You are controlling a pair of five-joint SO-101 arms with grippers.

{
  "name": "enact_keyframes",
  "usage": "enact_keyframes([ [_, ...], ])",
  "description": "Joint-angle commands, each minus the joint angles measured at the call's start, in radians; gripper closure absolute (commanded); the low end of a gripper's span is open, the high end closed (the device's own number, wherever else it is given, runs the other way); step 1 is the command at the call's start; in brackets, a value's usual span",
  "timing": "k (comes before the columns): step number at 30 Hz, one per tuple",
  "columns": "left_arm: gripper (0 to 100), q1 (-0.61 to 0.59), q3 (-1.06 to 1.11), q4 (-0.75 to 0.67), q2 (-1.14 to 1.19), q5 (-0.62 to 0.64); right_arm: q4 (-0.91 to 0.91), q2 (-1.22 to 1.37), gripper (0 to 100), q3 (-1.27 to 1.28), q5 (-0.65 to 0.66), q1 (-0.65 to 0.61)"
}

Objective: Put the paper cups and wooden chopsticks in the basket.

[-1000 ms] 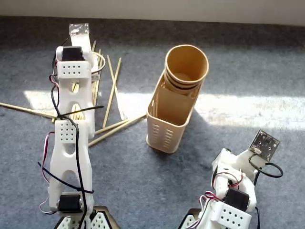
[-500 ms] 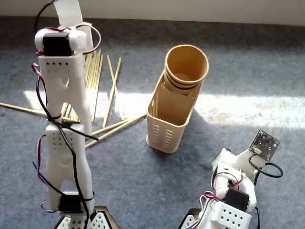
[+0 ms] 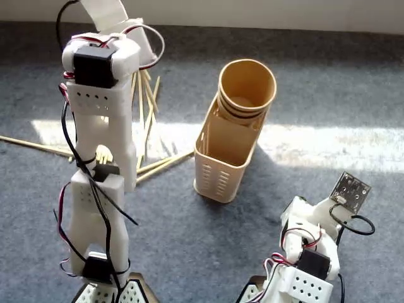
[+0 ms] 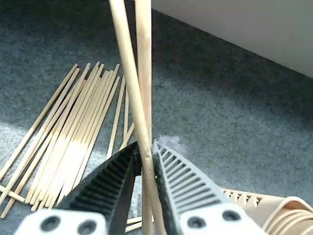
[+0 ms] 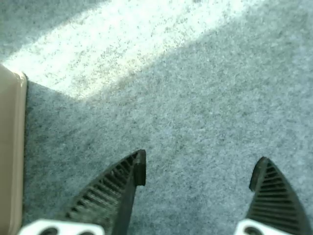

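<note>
Pinching two wooden chopsticks (image 4: 143,73) in left hand (image 4: 146,157), right hand (image 5: 198,176) spread, one basket (image 3: 218,178) holding stacked paper cups (image 3: 247,88).

From my end this reads as an ordinary carpeted room, a home or a small office rather than a lab; which of the two I cannot tell. The working surface is short-pile grey carpet (image 3: 189,252), running up to a plain pale wall (image 3: 265,11) at the far edge. A band of sunlight (image 3: 328,146) lies across the pile, and the wooden chopsticks (image 4: 68,137) lie loose straight on it.
</note>
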Motion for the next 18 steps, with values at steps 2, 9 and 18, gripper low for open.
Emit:
enact_keyframes([
  [2, 100, 0.062, -0.036, -0.021, -0.128, 0.077, -0.018, -0.012, 67.0, 0.081, 0.009, -0.008],
  [9, 100, 0.176, -0.033, -0.081, -0.168, 0.152, -0.018, -0.012, 67.0, 0.081, 0.009, -0.010],
  [18, 100, 0.326, -0.031, -0.095, -0.166, 0.207, -0.018, -0.012, 67.0, 0.081, 0.009, -0.010],
])
